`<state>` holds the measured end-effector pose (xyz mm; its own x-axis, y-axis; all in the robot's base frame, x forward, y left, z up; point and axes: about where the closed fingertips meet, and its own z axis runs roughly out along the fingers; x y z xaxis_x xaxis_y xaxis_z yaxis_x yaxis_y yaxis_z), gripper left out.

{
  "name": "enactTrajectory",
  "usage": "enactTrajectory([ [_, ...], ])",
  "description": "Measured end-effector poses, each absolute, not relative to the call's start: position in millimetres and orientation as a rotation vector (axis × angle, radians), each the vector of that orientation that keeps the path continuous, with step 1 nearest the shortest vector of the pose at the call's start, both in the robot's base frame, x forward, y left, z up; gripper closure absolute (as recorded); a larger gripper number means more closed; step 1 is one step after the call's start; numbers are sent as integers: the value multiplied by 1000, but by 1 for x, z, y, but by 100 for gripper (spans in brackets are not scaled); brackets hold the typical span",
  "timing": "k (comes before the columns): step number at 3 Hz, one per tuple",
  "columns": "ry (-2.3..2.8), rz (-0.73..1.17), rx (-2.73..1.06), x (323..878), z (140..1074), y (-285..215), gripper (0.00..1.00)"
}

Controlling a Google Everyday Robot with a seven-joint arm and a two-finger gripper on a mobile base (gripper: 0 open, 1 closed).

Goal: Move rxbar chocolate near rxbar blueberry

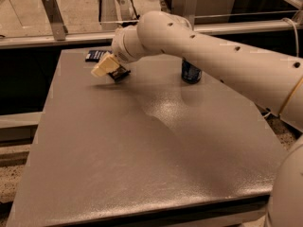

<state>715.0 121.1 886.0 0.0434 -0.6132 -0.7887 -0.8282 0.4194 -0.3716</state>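
Note:
The rxbar chocolate (119,74), a black wrapped bar, sits tilted at the back left of the table, just under the tips of my gripper (107,67). The gripper's cream fingers (103,68) are open over the bar's left end, just above the tabletop. The rxbar blueberry (96,56), a dark blue wrapped bar, lies flat near the table's back left edge, a short way behind and left of the gripper. My arm (213,56) reaches in from the right and hides part of the back of the table.
An upright blue drink can (191,72) stands at the back, right of centre, partly behind my arm. The grey table (142,150) stretches toward the camera. A metal rail (52,37) and glass run behind the back edge.

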Motion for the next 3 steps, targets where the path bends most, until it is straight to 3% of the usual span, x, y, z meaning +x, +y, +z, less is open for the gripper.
enactTrajectory([
  [2, 1574, 343, -1263, 681, 924, 73, 0],
  [3, 1528, 325, -1260, 689, 953, 16, 0],
])
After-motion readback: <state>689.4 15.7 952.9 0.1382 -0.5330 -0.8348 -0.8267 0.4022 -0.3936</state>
